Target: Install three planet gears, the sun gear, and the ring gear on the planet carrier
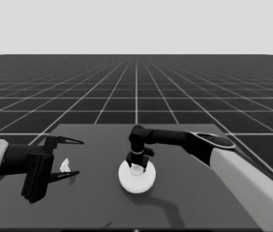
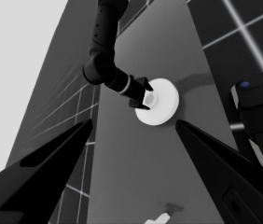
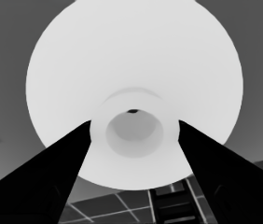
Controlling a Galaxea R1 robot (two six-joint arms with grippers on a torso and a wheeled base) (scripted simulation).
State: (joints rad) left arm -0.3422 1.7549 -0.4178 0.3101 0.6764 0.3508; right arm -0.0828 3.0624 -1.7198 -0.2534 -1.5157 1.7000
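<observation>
The larger round part (image 1: 136,182) lies flat at the middle of the table, a thick white disc with a raised hub. My right gripper (image 1: 136,166) comes straight down onto it. In the right wrist view the right gripper (image 3: 134,122) has one finger pressed against each side of the hub, above the larger round part (image 3: 131,51). The left wrist view shows the same larger round part (image 2: 166,109) farther off, with the right arm on it. My left gripper (image 1: 81,157) waits open over the table's left end. The smaller round part and the gears are hidden.
A thin white piece (image 1: 65,166) lies on the table between the waiting left fingers, not held; this thin white piece (image 2: 159,218) also shows in the left wrist view. Dark machinery with blue lights (image 2: 257,116) stands past the table's edge.
</observation>
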